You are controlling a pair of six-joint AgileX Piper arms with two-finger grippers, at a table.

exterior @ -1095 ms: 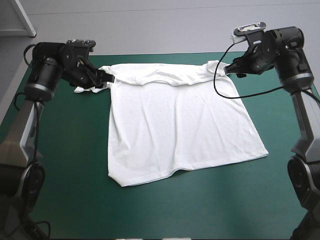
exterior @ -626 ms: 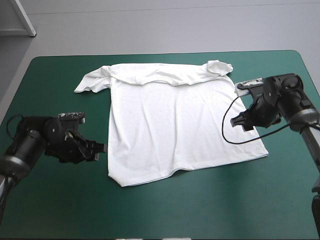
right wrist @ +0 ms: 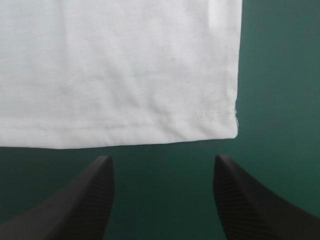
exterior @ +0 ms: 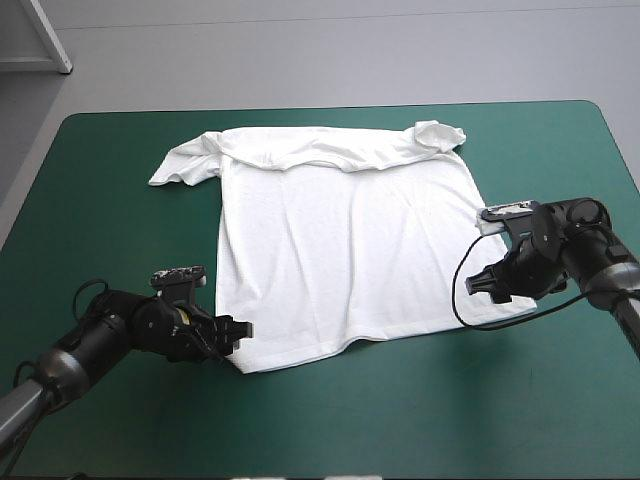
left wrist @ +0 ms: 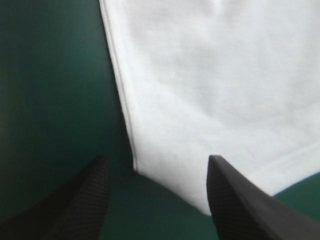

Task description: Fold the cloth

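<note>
Left gripper (exterior: 236,331) sat low at the T-shirt's (exterior: 350,250) near-left hem corner. In the left wrist view the left gripper (left wrist: 157,161) had its black fingers (left wrist: 85,200) standing apart, nothing clamped. The T-shirt's (left wrist: 210,75) corner lay just ahead, between the fingertips, and the hem ran on behind one finger. Contact with the cloth: couldn't tell.

T-shirt was spread flat on the teal-green cover (exterior: 400,420), front mostly smooth with faint creases. Hem was toward the near edge, collar band toward the far edge. Left sleeve (exterior: 180,165) was rumpled and stuck out from the far-left shoulder. Right sleeve (exterior: 440,133) was bunched into a small lump at the far-right shoulder.

Right gripper (exterior: 482,284) sat low at the T-shirt's right side, close to the near-right hem corner. In the right wrist view the right gripper (right wrist: 162,160) was also spread wide and held nothing. The T-shirt's (right wrist: 120,65) stitched edge ran across just ahead of the fingertips, with a strip of bare cover (right wrist: 165,200) between cloth and fingers. The T-shirt's corner lay ahead of one finger, apart from it.
</note>
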